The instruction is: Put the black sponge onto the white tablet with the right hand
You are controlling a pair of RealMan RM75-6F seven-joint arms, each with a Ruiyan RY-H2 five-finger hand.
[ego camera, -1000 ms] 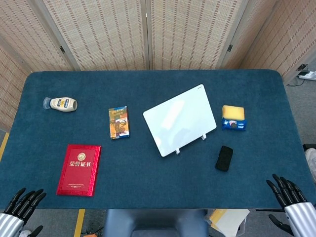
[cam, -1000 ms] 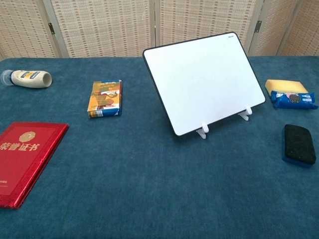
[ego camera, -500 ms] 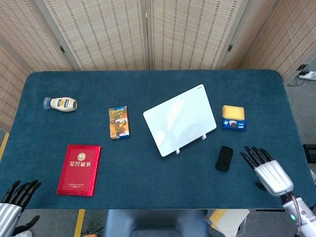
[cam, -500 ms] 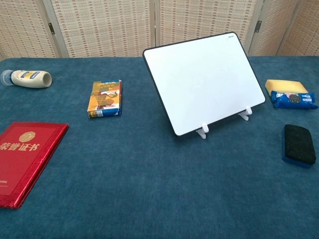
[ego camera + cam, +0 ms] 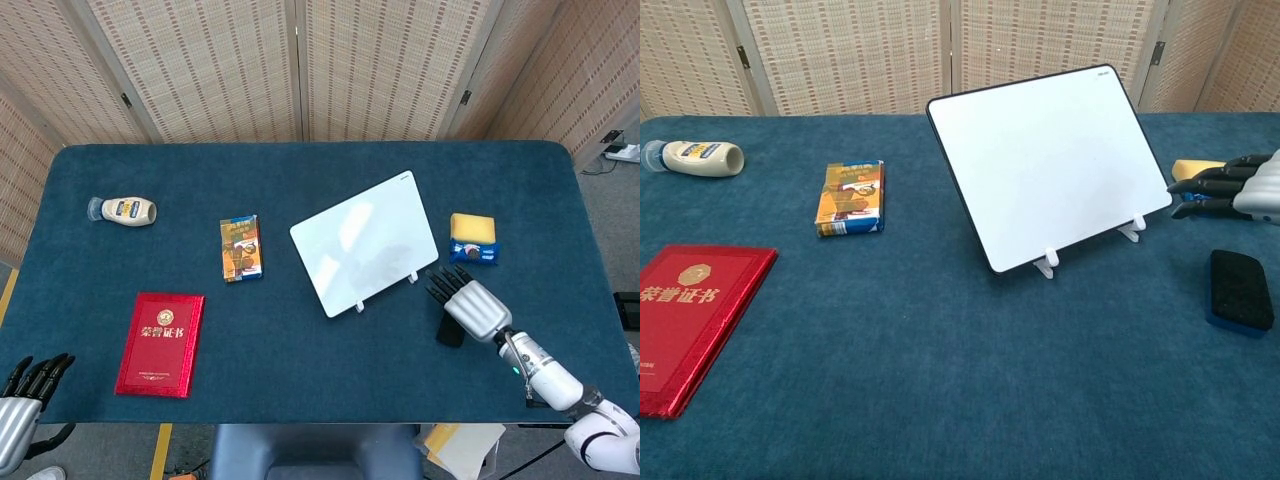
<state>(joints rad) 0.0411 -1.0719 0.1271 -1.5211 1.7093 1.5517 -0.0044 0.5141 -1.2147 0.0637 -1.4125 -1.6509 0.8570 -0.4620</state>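
Black sponge (image 5: 1240, 290): laid flat on the blue table (image 5: 330, 390), near its right front part, just in front of and to the right of the white tablet; in the head view it is largely covered by the right hand, with only its lower end seen (image 5: 449, 331).
White tablet (image 5: 364, 242): propped tilted on small white feet at the table's centre-right; nothing is seen on it.
Right hand (image 5: 467, 300): held above the sponge with fingers spread and extended toward the tablet; nothing is gripped. In the chest view its fingers (image 5: 1210, 185) are seen above the sponge, clear of it.
Left hand (image 5: 22, 395): kept off the table's front left corner, dark fingers apart, nothing held.
Snack packet (image 5: 473, 252): laid just beyond the right hand, against a yellow block (image 5: 472, 228).
Red booklet (image 5: 160, 344): flat at the front left.
Small box (image 5: 241, 248): left of the tablet.
Bottle (image 5: 123, 211): on its side, far left.
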